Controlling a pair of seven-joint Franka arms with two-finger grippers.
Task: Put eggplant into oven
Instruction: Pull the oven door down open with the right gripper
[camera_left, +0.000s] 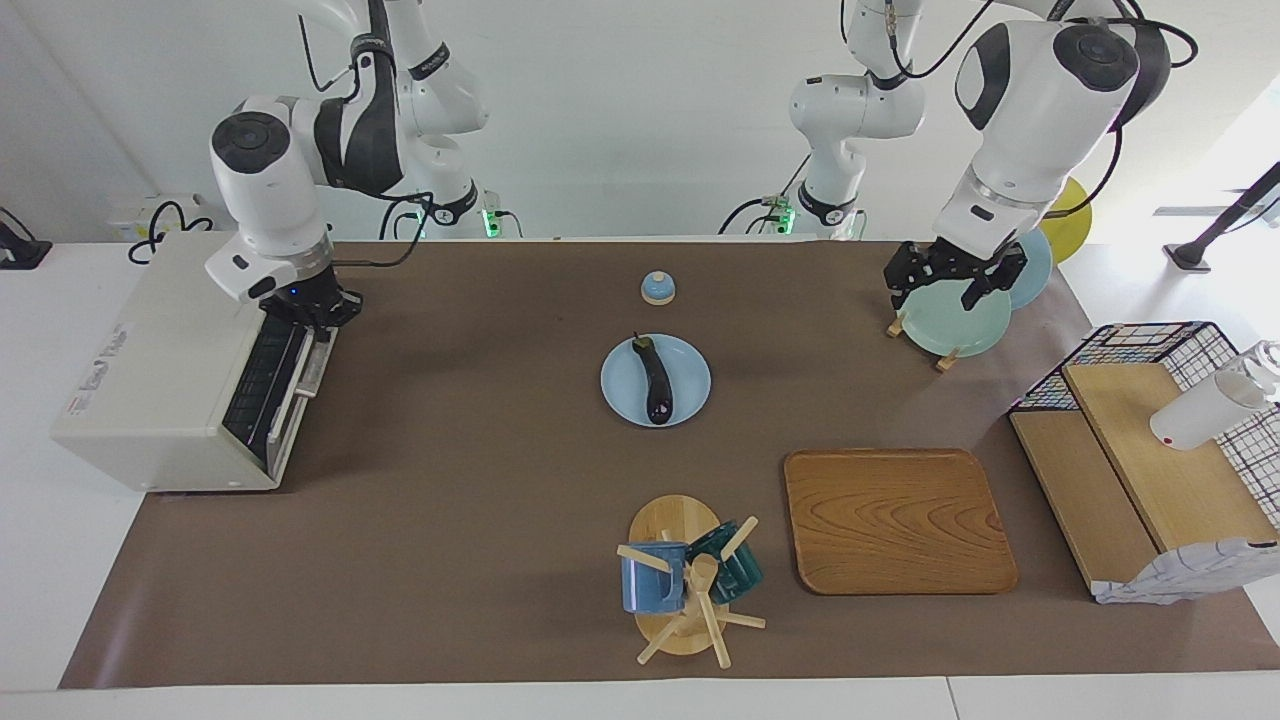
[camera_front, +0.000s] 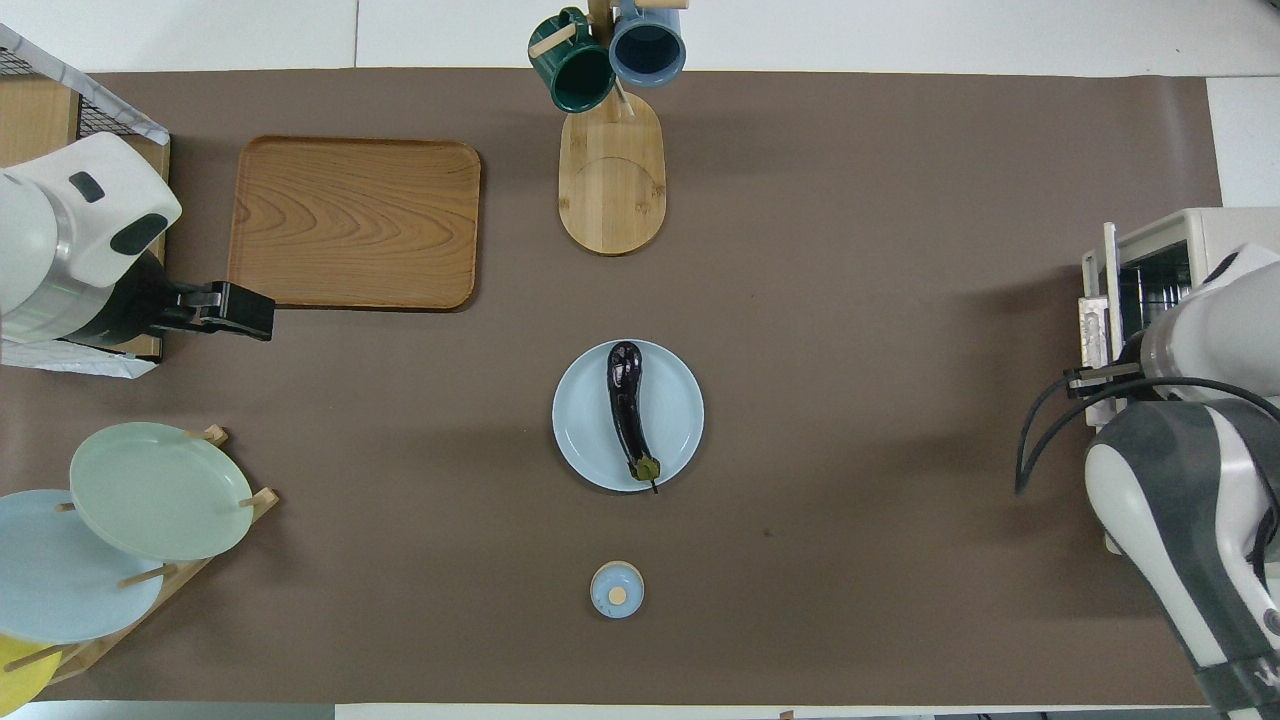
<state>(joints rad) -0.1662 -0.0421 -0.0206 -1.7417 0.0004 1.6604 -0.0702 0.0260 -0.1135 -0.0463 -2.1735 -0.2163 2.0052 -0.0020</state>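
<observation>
The dark purple eggplant (camera_left: 657, 382) lies on a light blue plate (camera_left: 690, 385) in the middle of the table, its green stem toward the robots; it also shows in the overhead view (camera_front: 626, 410). The cream-white oven (camera_left: 160, 370) stands at the right arm's end, its dark glass door (camera_left: 258, 385) and bar handle (camera_left: 296, 385) facing the table's middle. My right gripper (camera_left: 315, 312) is at the handle's end nearer the robots. My left gripper (camera_left: 950, 280) is open and empty, in the air between the plate rack (camera_left: 945, 350) and the wooden tray.
A small blue bell (camera_left: 658, 288) sits between the plate and the robots. A wooden tray (camera_left: 895, 520) and a mug tree (camera_left: 690, 585) with two mugs lie farther out. A wire basket with wooden boards (camera_left: 1150, 450) stands at the left arm's end.
</observation>
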